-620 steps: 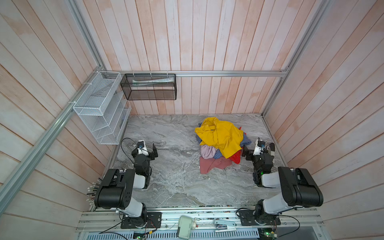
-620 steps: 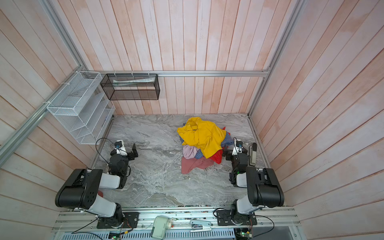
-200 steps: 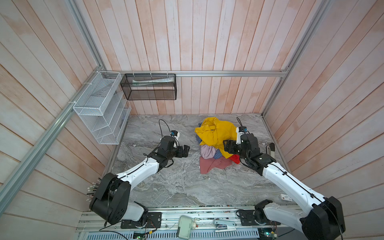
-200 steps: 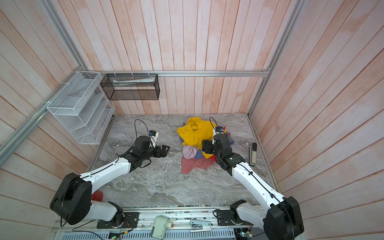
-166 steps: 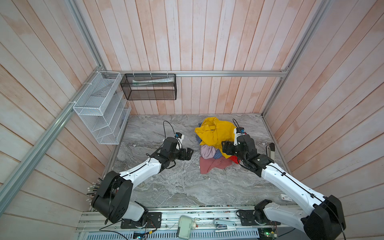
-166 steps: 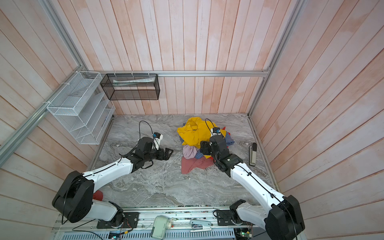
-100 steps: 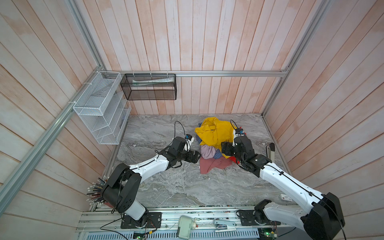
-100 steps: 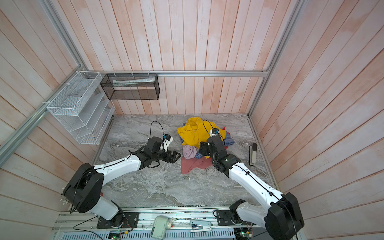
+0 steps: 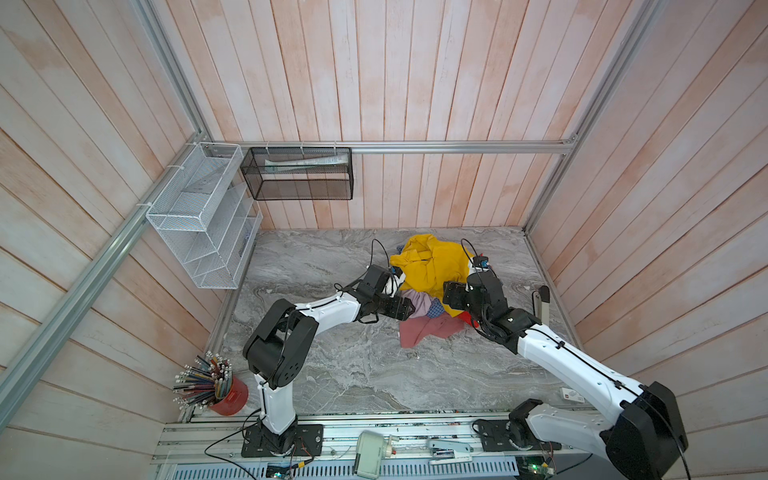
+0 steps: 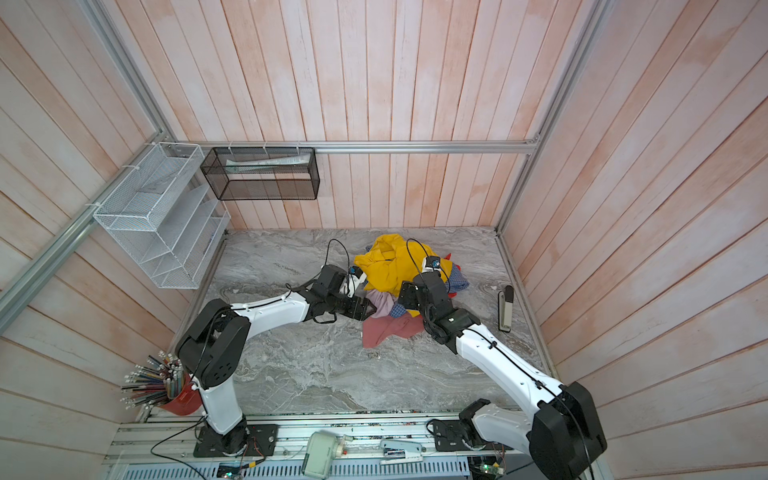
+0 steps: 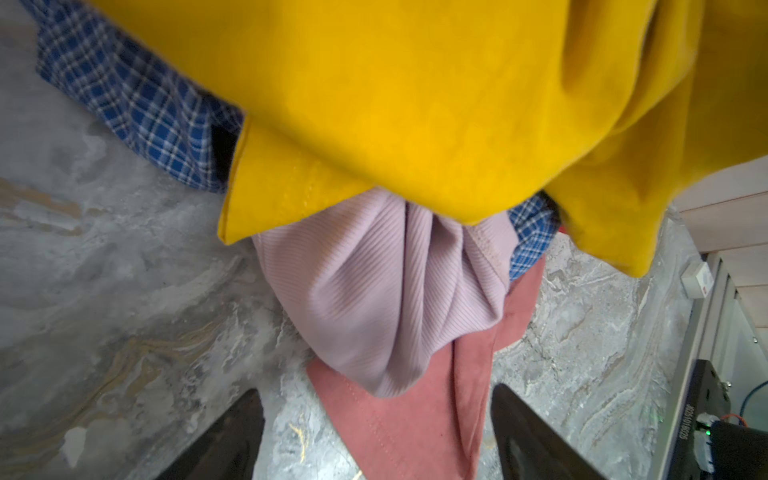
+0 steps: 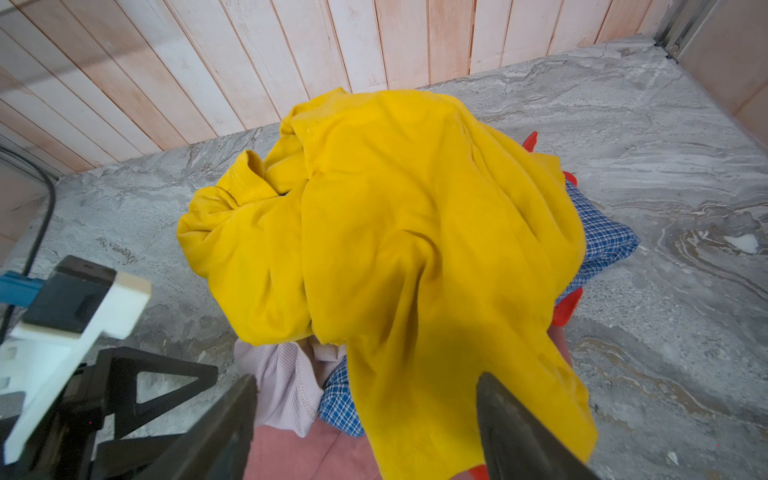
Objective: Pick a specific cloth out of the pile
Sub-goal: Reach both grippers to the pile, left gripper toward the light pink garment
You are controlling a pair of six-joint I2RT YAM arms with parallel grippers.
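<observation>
The pile (image 9: 432, 266) lies at the back right of the marble table, with a big yellow garment (image 12: 395, 216) on top. The cloth (image 9: 419, 303), pale lilac and ribbed, pokes out from under the yellow garment's front edge, over a rose-red piece (image 11: 415, 415) and beside blue checked fabric (image 12: 340, 407). My left gripper (image 11: 376, 436) is open just short of the cloth's tip (image 11: 386, 291), its fingers straddling the rose-red piece. My right gripper (image 12: 365, 432) is open over the yellow flap, with the cloth (image 12: 282, 386) by one finger. In both top views the grippers flank the cloth (image 10: 380, 303).
A white wire rack (image 9: 199, 216) and a black mesh basket (image 9: 299, 174) hang at the back left. A red cup of pencils (image 9: 226, 395) stands at the front left corner. A pale stapler-like tool (image 9: 540, 301) lies by the right wall.
Both arms have swung in from the sides to the pile. The left gripper has reached the lilac cloth's front edge. The right gripper's jaws have stayed open.
</observation>
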